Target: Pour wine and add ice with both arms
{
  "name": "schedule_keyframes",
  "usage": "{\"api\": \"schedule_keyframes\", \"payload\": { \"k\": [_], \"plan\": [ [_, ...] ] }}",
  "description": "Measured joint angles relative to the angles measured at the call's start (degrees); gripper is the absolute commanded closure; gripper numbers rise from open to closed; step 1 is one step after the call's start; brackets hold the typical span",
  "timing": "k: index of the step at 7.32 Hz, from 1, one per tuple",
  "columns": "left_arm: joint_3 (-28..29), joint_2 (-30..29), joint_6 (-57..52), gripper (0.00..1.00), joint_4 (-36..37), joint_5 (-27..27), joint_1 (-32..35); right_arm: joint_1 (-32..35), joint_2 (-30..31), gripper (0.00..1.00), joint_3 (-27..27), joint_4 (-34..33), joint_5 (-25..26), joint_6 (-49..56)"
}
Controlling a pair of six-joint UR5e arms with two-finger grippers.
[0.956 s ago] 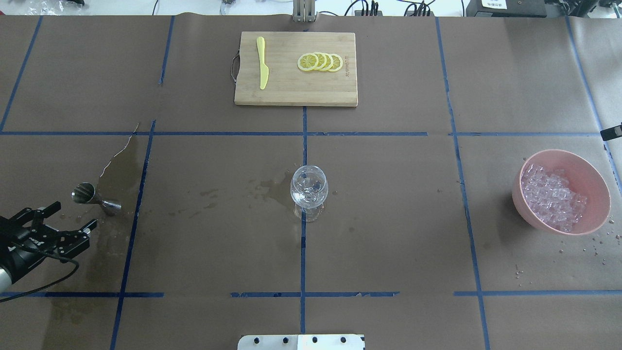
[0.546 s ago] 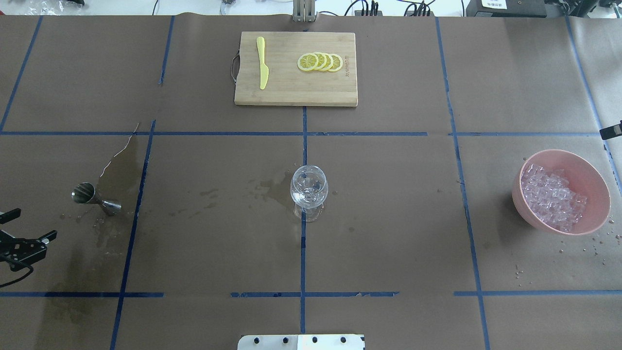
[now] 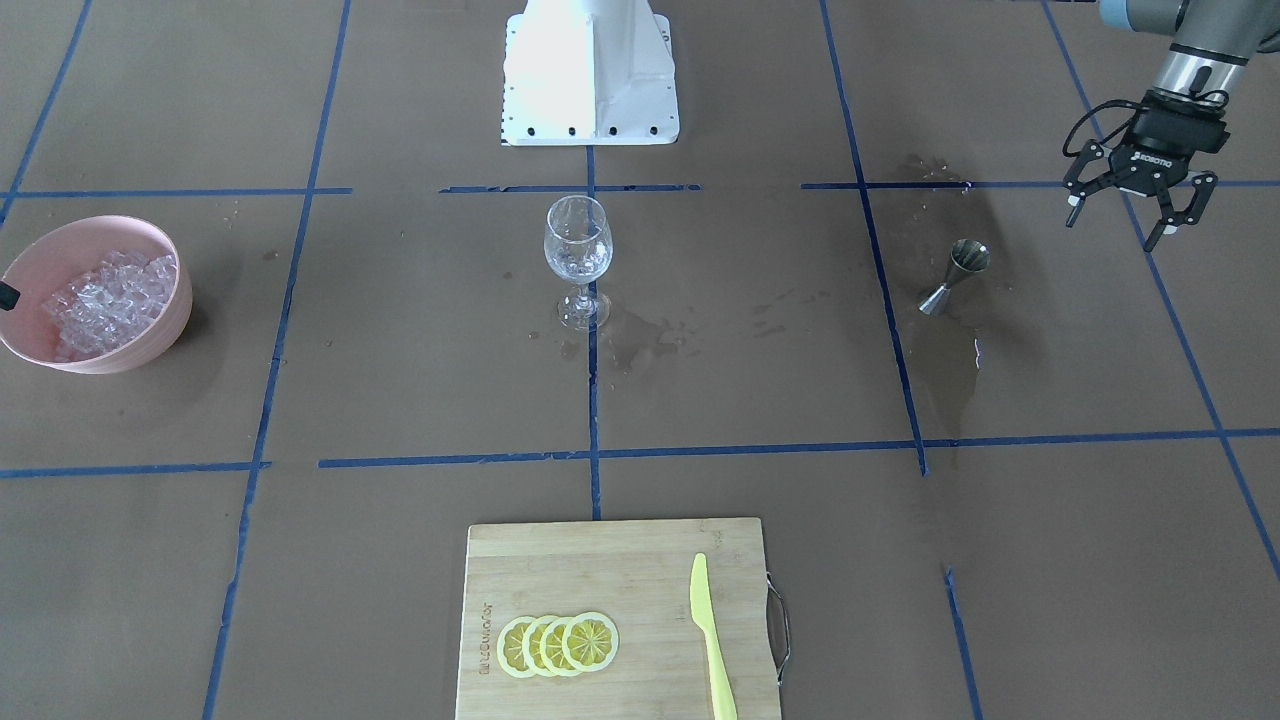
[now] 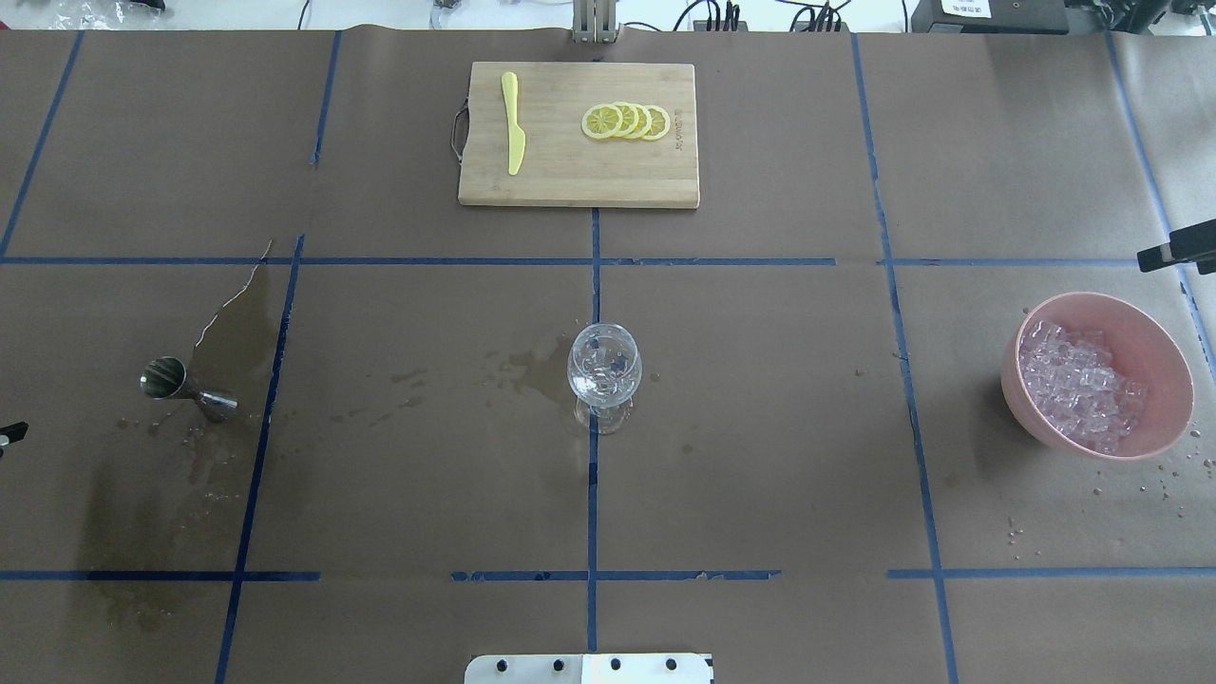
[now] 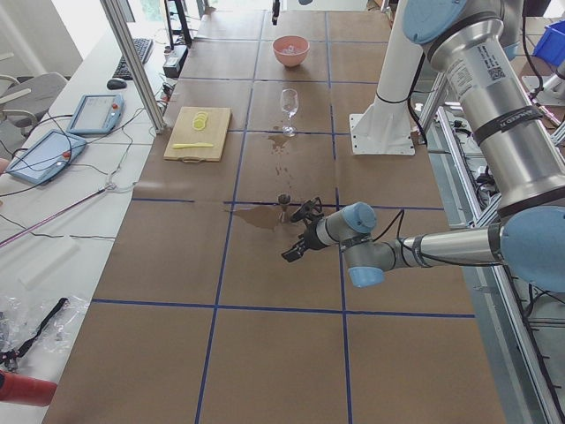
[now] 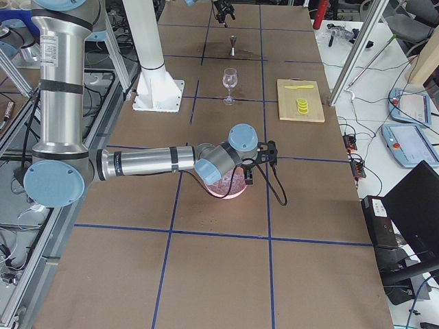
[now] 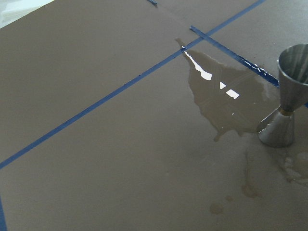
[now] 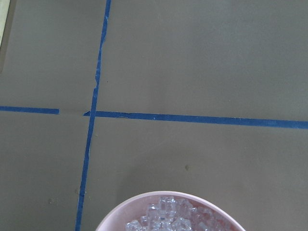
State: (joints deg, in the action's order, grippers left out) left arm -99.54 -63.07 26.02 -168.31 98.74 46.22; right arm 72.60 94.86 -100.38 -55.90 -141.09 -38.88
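**Q:** What surface and room are shown?

**A:** A tabletop [image 4: 760,427] covered in brown paper and divided by blue tape lines is shown. Benches with cables and tablets are seen beyond its far edge in the side views. The wine [image 4: 236,332] is present as dark wet patches beside a steel jigger [image 4: 185,385] at the left, with fainter stains by the wine glass [image 4: 604,366] at the centre. The ice [image 4: 1078,385] is heaped in a pink bowl [image 4: 1154,347] at the right. A cutting board [image 4: 578,180] bearing lemon slices [image 4: 627,122] and a yellow knife [image 4: 513,123] lies at the far side.

**Q:** What is cut off or unclear?

**A:** In the overhead view only a black tip of each gripper is seen at the frame edges. The left gripper [image 3: 1132,212] is seen whole from the front, fingers spread wide, nothing held, just right of the jigger in that view. The right gripper [image 4: 1174,255] is placed near the bowl's far rim; it is wide open.

**Q:** What differs from half a second before?

**A:** The left gripper has been drawn almost out of the overhead view. The right tip has been advanced slightly inward.
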Motion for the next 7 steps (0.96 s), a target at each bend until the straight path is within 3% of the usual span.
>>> {"api": "schedule_keyframes", "payload": {
  "k": [1,3,6,7],
  "plan": [
    [0.12,-1.16,-2.97,0.0,3.19,5.8,6.32,-2.76,1.33,0.0,-1.72,0.0,2.71,-3.41],
    [0.39,-2.1,-5.31,0.0,7.67,11.02,13.07,-6.8,4.65,0.0,-3.11,-0.02,6.53,-5.72],
    [0.7,-2.15,-5.09,0.0,8.74,11.79,14.43,-12.08,6.34,0.0,-3.17,0.04,9.93,-11.98],
    [0.69,-2.15,-5.05,0.0,8.75,11.77,14.48,-14.0,6.5,0.08,-3.2,0.06,12.15,-13.02]
  ]
}}
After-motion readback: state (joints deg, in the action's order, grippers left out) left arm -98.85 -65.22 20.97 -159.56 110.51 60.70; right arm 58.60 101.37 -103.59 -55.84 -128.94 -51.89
